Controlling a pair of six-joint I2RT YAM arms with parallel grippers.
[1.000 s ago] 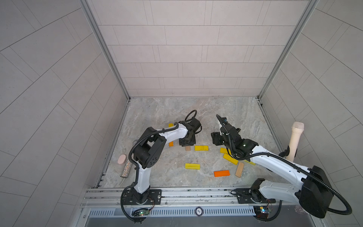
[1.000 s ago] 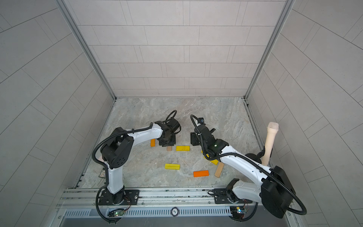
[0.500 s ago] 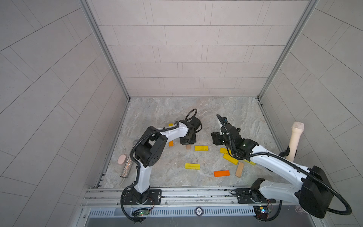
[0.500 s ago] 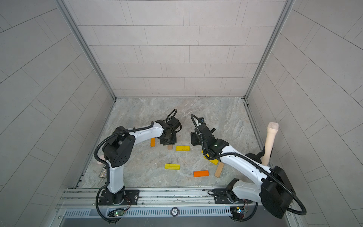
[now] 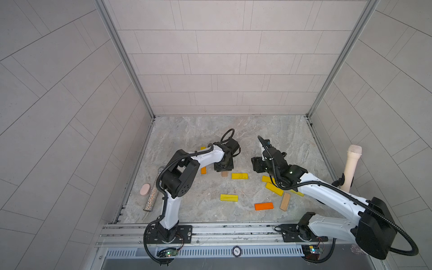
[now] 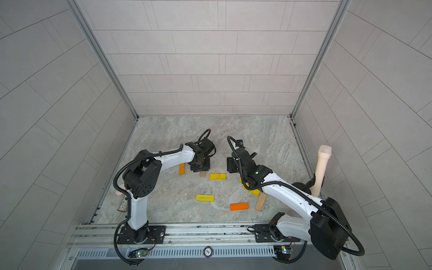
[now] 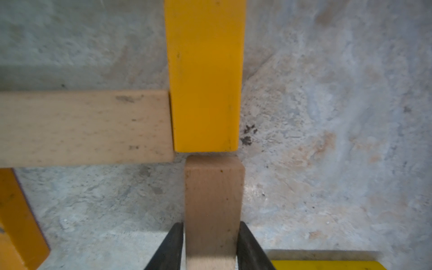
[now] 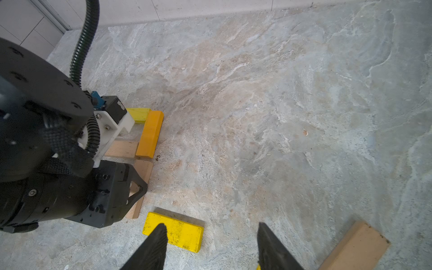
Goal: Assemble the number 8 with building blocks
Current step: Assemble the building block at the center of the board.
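Tool on left arm (image 7: 210, 224) flanks tan block (image 7: 213, 191), cannot tell if pinching; block's end meets amber block (image 7: 204, 77) of partly built number 8 (image 8: 149, 133); right tool (image 8: 211, 225) spread, empty, over bench (image 8: 280, 117).

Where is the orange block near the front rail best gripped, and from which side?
Probably at its middle, across the short width, from straight above. The orange block lies flat, with bare floor along both long sides for the jaws; the tan block is near one end only.
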